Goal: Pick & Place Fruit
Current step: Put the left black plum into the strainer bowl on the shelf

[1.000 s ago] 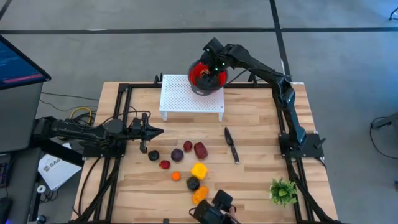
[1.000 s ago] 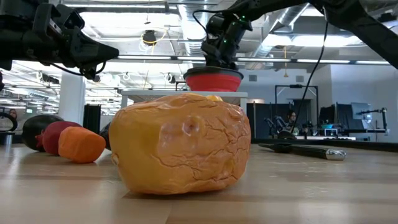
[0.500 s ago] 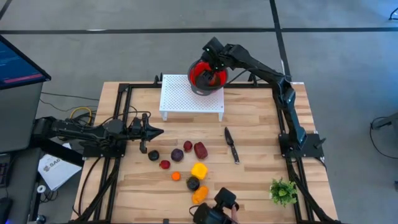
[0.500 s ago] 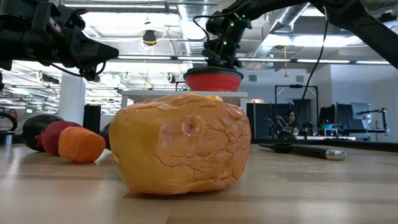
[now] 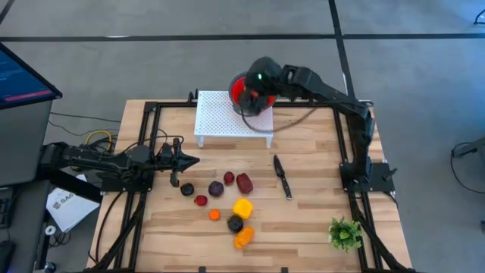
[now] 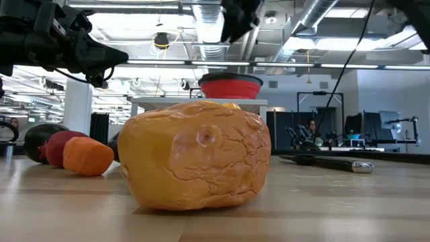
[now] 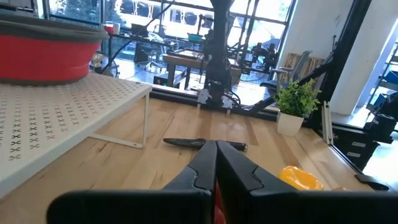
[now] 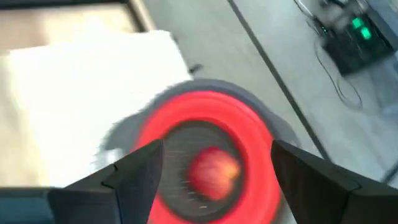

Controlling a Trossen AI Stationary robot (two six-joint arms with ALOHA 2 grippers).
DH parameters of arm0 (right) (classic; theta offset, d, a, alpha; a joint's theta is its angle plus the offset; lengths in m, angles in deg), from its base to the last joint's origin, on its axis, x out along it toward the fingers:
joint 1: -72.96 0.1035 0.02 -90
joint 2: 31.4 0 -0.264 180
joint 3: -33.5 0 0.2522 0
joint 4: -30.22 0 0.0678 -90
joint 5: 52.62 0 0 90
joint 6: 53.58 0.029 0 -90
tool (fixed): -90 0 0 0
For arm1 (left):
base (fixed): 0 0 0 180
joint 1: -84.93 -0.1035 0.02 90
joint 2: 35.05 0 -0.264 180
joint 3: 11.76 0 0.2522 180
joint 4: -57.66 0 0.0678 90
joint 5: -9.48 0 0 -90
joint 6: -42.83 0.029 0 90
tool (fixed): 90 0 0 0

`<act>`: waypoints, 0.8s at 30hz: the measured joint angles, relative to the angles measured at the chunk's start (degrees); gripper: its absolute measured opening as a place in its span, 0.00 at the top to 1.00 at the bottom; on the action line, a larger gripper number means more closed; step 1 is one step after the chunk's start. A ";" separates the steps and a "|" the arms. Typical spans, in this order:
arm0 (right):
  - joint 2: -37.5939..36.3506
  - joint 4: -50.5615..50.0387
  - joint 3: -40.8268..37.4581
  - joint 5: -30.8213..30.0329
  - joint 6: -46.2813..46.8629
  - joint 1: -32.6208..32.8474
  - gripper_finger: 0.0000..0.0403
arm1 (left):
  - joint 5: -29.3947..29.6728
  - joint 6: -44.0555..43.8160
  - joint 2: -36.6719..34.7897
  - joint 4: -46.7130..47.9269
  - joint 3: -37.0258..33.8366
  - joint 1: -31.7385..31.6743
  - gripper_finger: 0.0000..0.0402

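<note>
Several toy fruits lie on the table's near middle: a dark red one, a purple one, a yellow one, a blackish one and an orange one, which fills the low view. A red fruit lies in the red bowl, which stands on the white perforated rack. My right gripper is open and empty, high above the bowl. My left gripper is shut and empty at the table's left, above the wood.
A black-handled knife lies right of the fruits. A green plant sprig stands at the near right corner. Black frame rails run along the table's sides. The rack's legs stand on the far middle.
My right gripper has risen out of the red bowl and now hangs well above it; the red fruit stays in the bowl. A dark object at the table's near edge has left the high view.
</note>
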 joint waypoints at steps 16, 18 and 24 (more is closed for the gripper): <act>-29.80 49.40 -70.04 -10.33 15.58 28.30 0.28 | 0.00 -1.19 3.19 -3.33 0.00 0.02 0.99; -31.61 59.15 -77.41 -10.88 18.69 32.04 0.28 | 0.07 -1.66 5.53 -4.07 0.47 0.44 0.99; -30.62 90.15 -92.96 -16.70 21.02 39.61 0.28 | 0.27 -0.32 18.01 0.28 7.47 4.39 0.99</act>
